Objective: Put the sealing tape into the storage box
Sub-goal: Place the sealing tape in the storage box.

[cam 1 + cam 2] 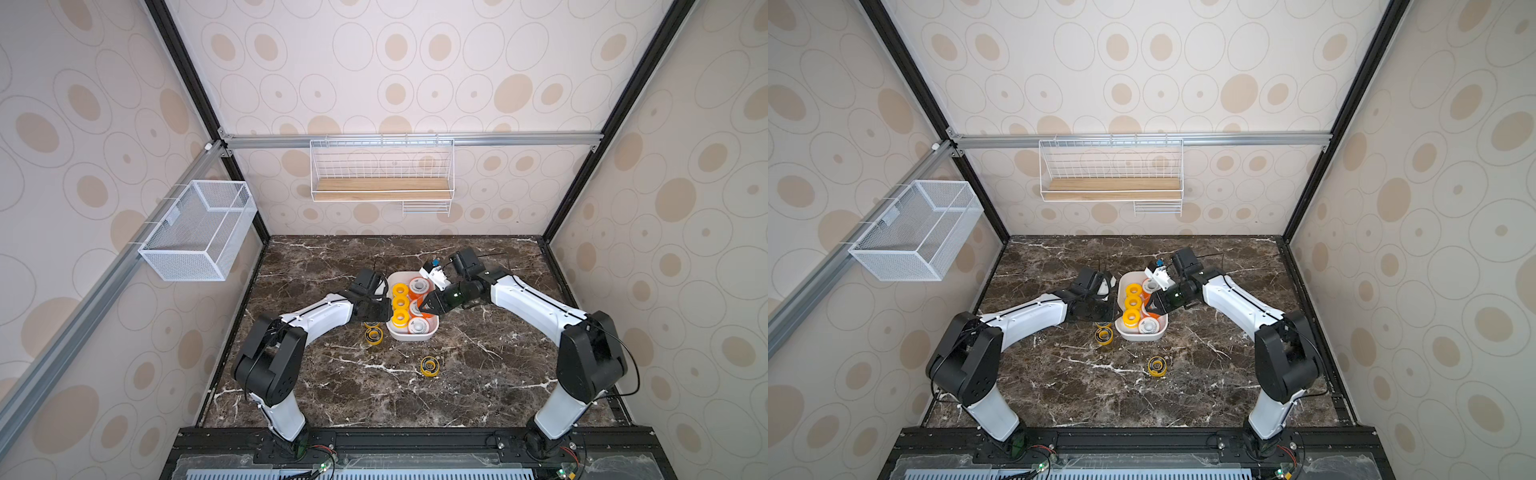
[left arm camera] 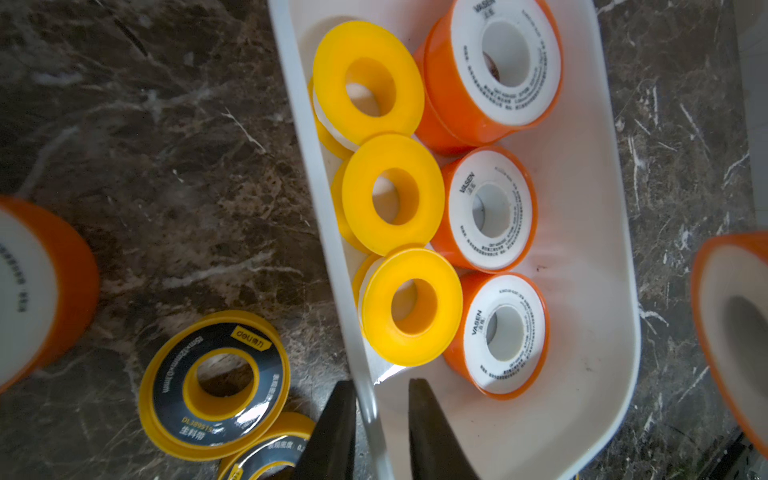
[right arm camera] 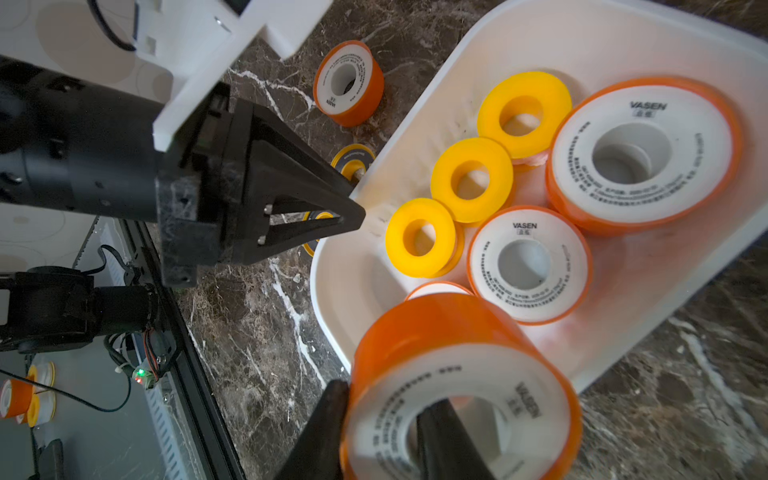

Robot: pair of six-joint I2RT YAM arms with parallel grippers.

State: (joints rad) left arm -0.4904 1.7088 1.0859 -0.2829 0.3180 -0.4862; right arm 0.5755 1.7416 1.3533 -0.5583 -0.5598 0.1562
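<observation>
Over storage box (image 3: 357, 291): right jaws clench orange spool (image 3: 457, 332) (wrist view only); left jaws seemingly pinch rim.

The left arm (image 1: 316, 316) and right arm (image 1: 536, 307) are wearing white shells between black joints, black cables running along them. The left end effector (image 3: 360, 216) is showing black triangular fingers (image 3: 291, 183) with silver screws. Green lights (image 1: 322, 465) are glowing by the bases at six o'clock.
</observation>
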